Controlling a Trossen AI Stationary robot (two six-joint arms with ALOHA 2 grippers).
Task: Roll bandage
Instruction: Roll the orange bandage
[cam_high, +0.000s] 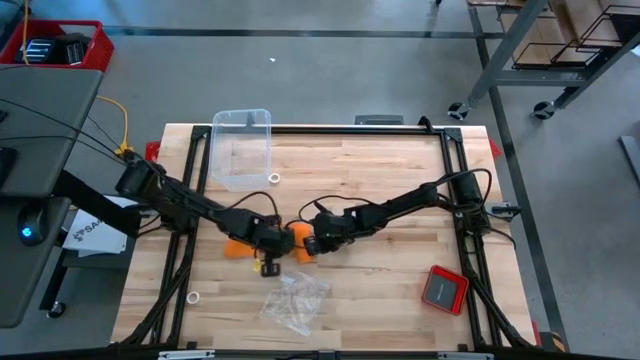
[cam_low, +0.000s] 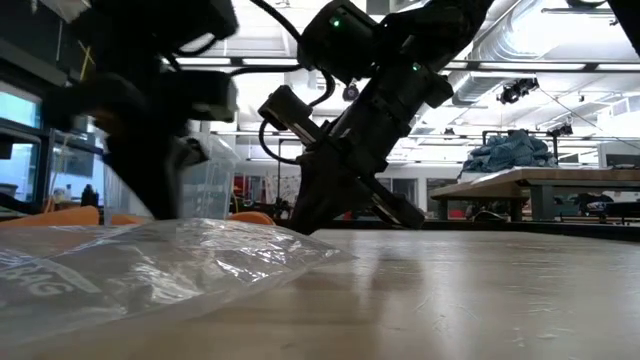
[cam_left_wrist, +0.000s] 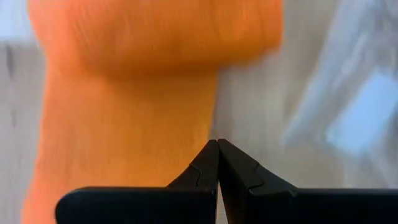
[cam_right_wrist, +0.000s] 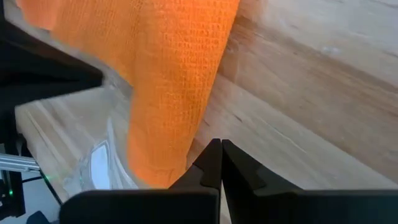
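We judge rolling half done: both grippers, left (cam_high: 268, 246) and right (cam_high: 312, 243), fingertips pressed together, are near the bright orange fabric bandage (cam_high: 297, 238) mid-tabletop, seemingly partly unrolled.

Little can be read here. In the high view a white sheet (cam_high: 92, 232) at the counter's left edge, partly under the left arm, carries dark print starting "SA"; the remaining letters are hidden or too small to make out. In the low view the clear plastic bag (cam_low: 150, 262) lying on the counter shows faint pale capitals near its left end, seemingly ending in "G", though the word cannot be made out. The red device (cam_high: 444, 289) has no legible marking. Neither wrist view shows any text.
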